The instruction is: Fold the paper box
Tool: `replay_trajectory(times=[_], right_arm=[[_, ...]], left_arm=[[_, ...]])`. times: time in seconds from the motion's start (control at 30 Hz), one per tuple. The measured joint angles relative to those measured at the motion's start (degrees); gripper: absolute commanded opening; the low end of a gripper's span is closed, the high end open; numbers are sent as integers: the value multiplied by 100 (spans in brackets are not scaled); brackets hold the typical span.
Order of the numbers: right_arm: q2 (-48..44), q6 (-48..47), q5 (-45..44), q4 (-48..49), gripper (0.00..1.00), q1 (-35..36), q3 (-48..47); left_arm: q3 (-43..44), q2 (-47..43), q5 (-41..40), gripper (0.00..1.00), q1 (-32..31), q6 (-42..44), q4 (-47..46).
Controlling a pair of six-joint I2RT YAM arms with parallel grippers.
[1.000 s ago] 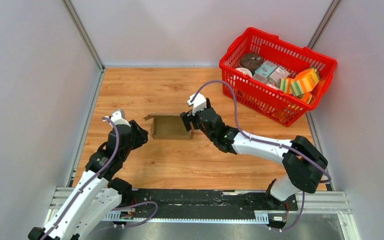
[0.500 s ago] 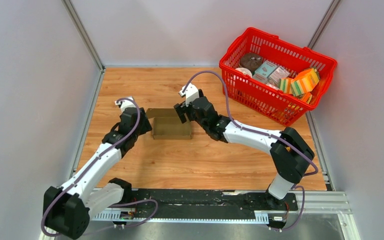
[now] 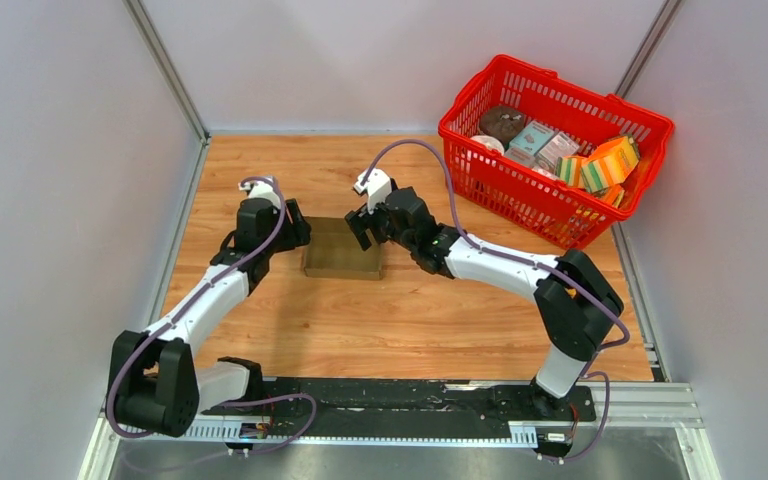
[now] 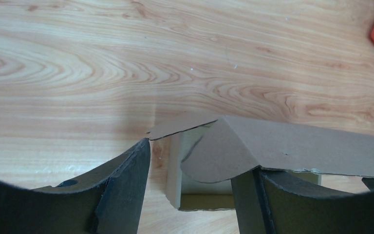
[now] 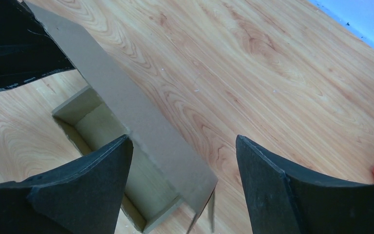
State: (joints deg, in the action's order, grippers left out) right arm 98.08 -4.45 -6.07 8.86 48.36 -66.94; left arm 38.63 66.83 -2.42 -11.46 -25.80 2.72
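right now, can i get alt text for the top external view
A small brown paper box sits mid-way across a wooden table, with the left pincer at its left end and the right pincer at its far right corner. A red basket of colourful packages stands in the far right corner.

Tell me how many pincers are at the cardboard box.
2: the left pincer at the left end of the paper box, the right pincer at its right end.

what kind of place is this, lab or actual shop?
Likely a lab test cell: grey panel walls enclose a wooden table, two arms sit bolted to a rail at its near edge. Red basket looks like a prop.
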Motion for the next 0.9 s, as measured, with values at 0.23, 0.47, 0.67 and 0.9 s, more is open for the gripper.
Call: replay_trajectory(times=[0.23, 0.47, 0.67, 0.9], right_arm=[[31, 186, 671, 55, 81, -299, 63], [33, 367, 1071, 44, 77, -616, 208], [33, 638, 931, -13, 73, -638, 240], [33, 809, 625, -317, 59, -627, 238]], left_arm=[[2, 269, 415, 61, 4, 450, -378], [-2, 269, 649, 40, 4, 577, -638], [-122, 269, 968, 36, 4, 542, -973], [-463, 111, 1032, 37, 4, 487, -1139]])
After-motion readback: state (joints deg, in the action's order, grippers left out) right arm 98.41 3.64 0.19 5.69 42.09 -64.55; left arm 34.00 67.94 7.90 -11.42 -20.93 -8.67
